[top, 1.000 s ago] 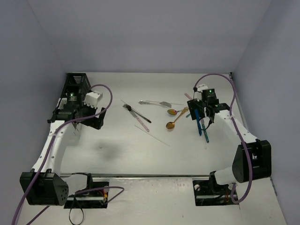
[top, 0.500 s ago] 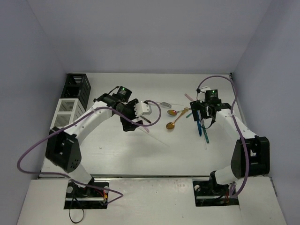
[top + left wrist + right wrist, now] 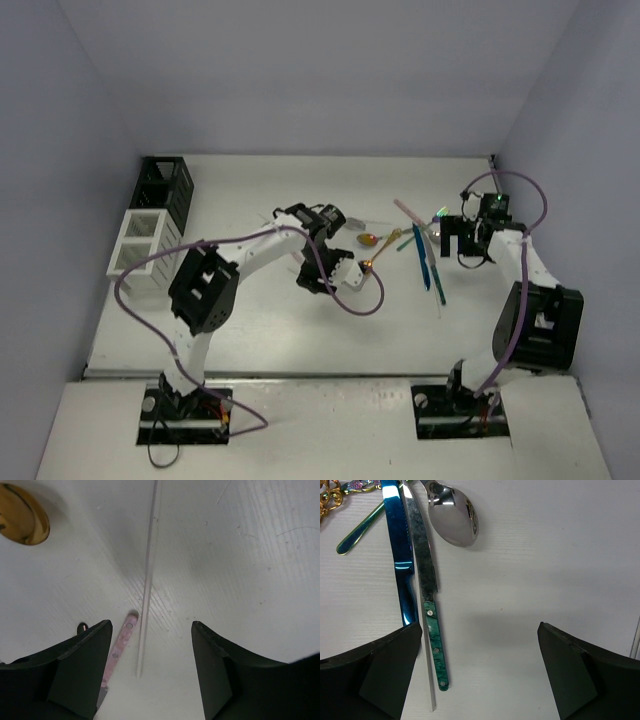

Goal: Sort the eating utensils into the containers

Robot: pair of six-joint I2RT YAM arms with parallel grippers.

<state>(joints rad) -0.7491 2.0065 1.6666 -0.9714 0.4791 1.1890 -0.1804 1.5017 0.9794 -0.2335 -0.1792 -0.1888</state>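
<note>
My left gripper [image 3: 318, 278] is open and low over the table centre. In its wrist view [image 3: 150, 630] a thin pale stick [image 3: 148, 580] runs up between the jaws. A pink handle [image 3: 120, 642] lies by the left finger and a gold spoon bowl [image 3: 22, 515] is at the top left. My right gripper [image 3: 465, 240] is open and empty [image 3: 480, 630]. A blue knife [image 3: 400, 555], a green-handled knife [image 3: 436, 645], a silver spoon [image 3: 452, 512] and a pale stick [image 3: 429, 685] lie at its left. The black caddy [image 3: 165, 185] and white caddy [image 3: 140, 245] stand at the far left.
Two gold spoons [image 3: 372, 252] and a pink stick [image 3: 408, 210] lie between the grippers. A teal handle [image 3: 360, 530] lies left of the blue knife. Grey walls close in the table on three sides. The left arm's cable loops over the table centre.
My left arm has swung from the caddies to the table centre, over the pale stick. My right gripper has shifted right, off the blue and green knives.
</note>
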